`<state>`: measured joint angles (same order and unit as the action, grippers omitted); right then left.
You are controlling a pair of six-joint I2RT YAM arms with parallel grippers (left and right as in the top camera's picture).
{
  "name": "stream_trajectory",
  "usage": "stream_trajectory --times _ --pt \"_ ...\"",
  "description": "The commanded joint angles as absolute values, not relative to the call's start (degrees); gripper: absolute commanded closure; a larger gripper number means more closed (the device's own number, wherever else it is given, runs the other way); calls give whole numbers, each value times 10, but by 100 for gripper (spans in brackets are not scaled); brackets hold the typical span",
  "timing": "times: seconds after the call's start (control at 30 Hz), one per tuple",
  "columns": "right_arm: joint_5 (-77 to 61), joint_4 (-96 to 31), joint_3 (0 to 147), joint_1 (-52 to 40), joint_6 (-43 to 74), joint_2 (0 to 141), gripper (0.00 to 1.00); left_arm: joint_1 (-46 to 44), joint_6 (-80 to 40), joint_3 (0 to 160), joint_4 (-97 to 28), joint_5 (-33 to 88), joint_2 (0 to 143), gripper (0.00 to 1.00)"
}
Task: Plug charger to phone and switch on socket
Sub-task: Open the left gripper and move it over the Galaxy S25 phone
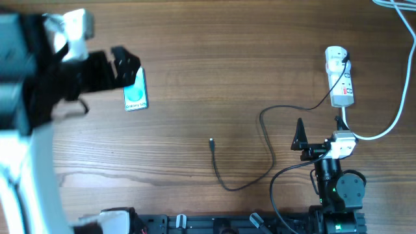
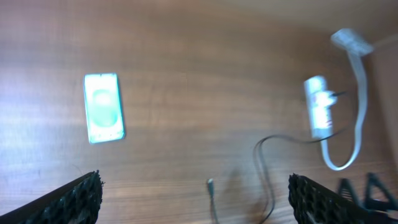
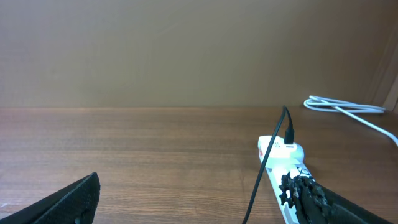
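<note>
Two grippers hang spread wide over a wooden table (image 1: pixel 195 39), holding nothing. From overhead, the phone (image 1: pixel 136 97) lies screen up at ten o'clock, its top edge overlapped by the left arm's black fingers. The socket (image 1: pixel 340 78) sits at two o'clock. The charger (image 1: pixel 262 123) loops from it to a loose plug tip near centre, well apart from the phone.

The right gripper (image 3: pixel 193 186) camera most clearly shows a black plug standing in the socket's end; the phone is outside its view. The blurred left gripper (image 2: pixel 194 180) camera takes in all three.
</note>
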<state>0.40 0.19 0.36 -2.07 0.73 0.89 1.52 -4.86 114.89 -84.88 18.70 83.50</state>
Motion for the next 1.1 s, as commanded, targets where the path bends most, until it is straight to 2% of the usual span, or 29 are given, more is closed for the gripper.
stream_trajectory --times 0.0,0.4,1.07 --pt "-1 4 3 -23 1 3 0 13 -32 1157 -853 166 915 0" --pt "-1 4 3 -23 1 3 0 13 -32 1156 -847 166 1075 0" --pt "-1 4 3 -23 1 3 0 12 -34 1151 -816 164 1172 0"
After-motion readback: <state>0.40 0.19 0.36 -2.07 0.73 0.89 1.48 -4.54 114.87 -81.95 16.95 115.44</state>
